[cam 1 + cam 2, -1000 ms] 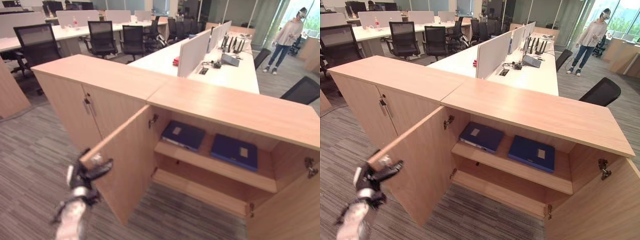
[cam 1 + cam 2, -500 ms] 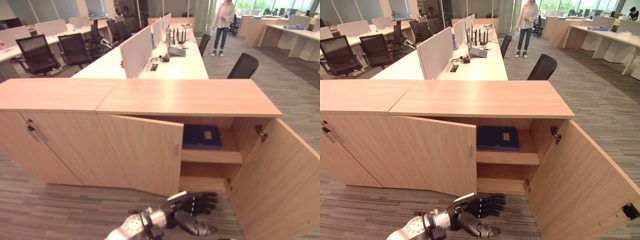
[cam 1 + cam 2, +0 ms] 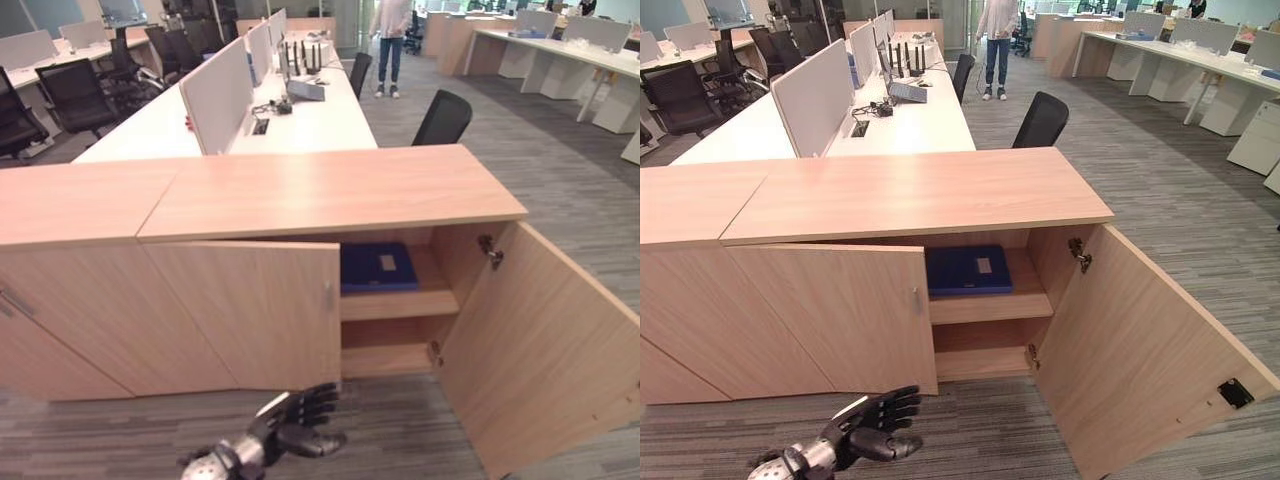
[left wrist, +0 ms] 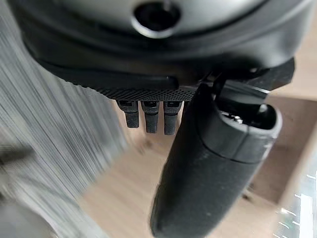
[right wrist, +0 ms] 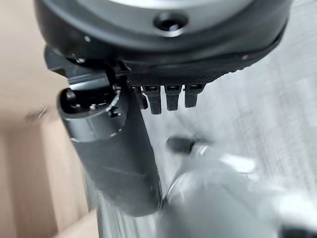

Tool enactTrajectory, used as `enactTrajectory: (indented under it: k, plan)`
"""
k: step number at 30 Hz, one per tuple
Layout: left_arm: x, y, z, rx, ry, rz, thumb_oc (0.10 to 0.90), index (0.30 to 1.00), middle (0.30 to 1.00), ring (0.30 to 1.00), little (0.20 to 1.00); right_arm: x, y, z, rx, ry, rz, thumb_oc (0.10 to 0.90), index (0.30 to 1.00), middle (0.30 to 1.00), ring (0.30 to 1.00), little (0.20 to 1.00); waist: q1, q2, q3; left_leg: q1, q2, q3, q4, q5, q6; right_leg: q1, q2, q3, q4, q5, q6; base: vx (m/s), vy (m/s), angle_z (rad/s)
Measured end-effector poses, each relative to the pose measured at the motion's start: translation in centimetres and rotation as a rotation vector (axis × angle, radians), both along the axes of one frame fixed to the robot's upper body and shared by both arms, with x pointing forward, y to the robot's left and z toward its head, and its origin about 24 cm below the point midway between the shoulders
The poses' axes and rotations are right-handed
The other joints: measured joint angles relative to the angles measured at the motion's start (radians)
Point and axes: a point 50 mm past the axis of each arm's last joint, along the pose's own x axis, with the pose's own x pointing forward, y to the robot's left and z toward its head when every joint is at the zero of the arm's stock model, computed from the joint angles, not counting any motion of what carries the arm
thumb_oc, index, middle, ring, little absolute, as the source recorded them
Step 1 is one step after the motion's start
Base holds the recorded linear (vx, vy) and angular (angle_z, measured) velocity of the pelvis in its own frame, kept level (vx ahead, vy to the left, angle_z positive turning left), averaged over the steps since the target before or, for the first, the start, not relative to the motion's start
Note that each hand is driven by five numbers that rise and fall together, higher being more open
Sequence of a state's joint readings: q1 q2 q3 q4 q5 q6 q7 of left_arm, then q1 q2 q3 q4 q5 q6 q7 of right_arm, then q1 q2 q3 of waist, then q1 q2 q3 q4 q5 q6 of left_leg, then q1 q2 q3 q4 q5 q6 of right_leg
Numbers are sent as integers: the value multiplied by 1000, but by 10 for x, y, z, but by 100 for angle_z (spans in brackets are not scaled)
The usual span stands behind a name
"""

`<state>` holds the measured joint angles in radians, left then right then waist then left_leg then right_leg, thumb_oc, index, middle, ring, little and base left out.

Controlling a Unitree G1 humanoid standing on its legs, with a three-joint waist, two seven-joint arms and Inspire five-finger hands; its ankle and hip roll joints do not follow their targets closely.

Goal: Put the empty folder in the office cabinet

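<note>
- Pale wood makes up the long office cabinet (image 3: 330, 190) in the left eye view, running from the left edge to right of centre. Its left door (image 3: 255, 315) stands almost closed, while the right door (image 3: 545, 350) swings wide toward the near right.
- On the upper shelf (image 3: 400, 302) inside the open compartment lies a dark blue folder (image 3: 378, 267), flat, with a small pale label on its cover. It sits well apart from the left hand (image 3: 290, 425), which hangs low over the grey carpet (image 3: 400, 430) just in front of the near-closed left door, fingers straight and relaxed, holding nothing.
- Beyond the cabinet, a white desk (image 3: 300, 110) with a divider panel (image 3: 215, 90) stretches to the far side, black office chairs (image 3: 445, 115) stand around it, and a person (image 3: 385, 30) stands at the far end of the aisle.
- The right eye view gives the same scene: the folder flat on the upper shelf, a lower shelf (image 3: 980, 360) bare beneath it, and the left hand spread loosely near the bottom edge, left of the open compartment.
- The left wrist view looks along the left hand's fingers (image 4: 148, 116) and thumb (image 4: 208, 168), extended and empty, with wood-coloured surface and carpet beyond.
- The right wrist view shows the right hand (image 5: 148, 84) with fingers straight, thumb out, nothing in its grasp, over carpet with wood at one side.
</note>
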<state>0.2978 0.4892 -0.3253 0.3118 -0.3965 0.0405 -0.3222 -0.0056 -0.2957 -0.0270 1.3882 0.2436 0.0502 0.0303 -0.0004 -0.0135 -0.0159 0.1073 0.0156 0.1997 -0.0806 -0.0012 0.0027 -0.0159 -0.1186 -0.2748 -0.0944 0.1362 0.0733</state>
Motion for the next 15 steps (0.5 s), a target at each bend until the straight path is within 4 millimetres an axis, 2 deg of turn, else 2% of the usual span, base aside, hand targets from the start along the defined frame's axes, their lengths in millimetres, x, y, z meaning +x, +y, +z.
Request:
enactTrajectory:
  k: [1,2,4,5,6,8,9,12,15]
  plan:
    - [-14,12,-27,44,114,115,800,900,900,900,900,0,-14,5,-40,-7,-41,800,900,900,900,900,1,3,-1,5,1,16,0,-5,1,-1,1,15,0,0,-1,8,-43,-24]
    - [-23,16,-39,85,190,154,800,900,900,900,900,1,-20,7,-53,-18,-51,800,900,900,900,900,-2,6,-3,6,1,21,0,-6,2,-2,2,19,0,0,-1,-13,-43,-19]
    - [-43,21,-57,163,300,157,800,900,900,900,900,4,-28,11,-74,-45,-96,800,900,900,900,900,-28,-6,1,4,2,22,0,-6,-1,-7,6,21,0,0,-1,-10,-25,-6]
    - [-54,20,-67,205,369,166,800,900,900,900,900,5,-32,12,-88,-51,-97,800,900,900,900,900,-26,-2,-3,6,3,28,0,-7,0,-8,6,26,0,0,-2,1,-22,-18]
    - [-71,19,-76,245,449,163,800,900,900,900,900,2,-35,13,-107,-45,-98,800,900,900,900,900,-44,-17,0,7,5,45,1,-10,-5,-15,19,47,0,3,1,5,-24,-25]
    - [-73,15,-85,265,511,262,800,900,900,900,900,7,-38,15,-121,-69,-91,800,900,900,900,900,-54,-5,-7,17,5,57,1,-12,-5,-13,20,58,0,2,-2,6,-14,-37]
    - [-69,16,-85,319,522,225,800,900,900,900,900,3,-40,16,-136,-57,-91,800,900,900,900,900,-67,-18,-5,21,10,94,4,-20,-8,-22,22,77,0,0,-8,11,-17,-51]
    - [-67,18,-86,384,531,190,800,900,900,900,900,5,-44,18,-147,-69,-85,800,900,900,900,900,-106,-12,-14,23,16,131,4,-31,-10,-39,28,88,0,1,-9,27,-21,-49]
    - [-71,18,-87,388,538,194,800,900,900,900,900,-13,-54,21,-177,-16,-98,800,900,900,900,900,-115,-4,-18,39,22,173,7,-41,-5,-44,41,118,0,13,-23,23,-25,-50]
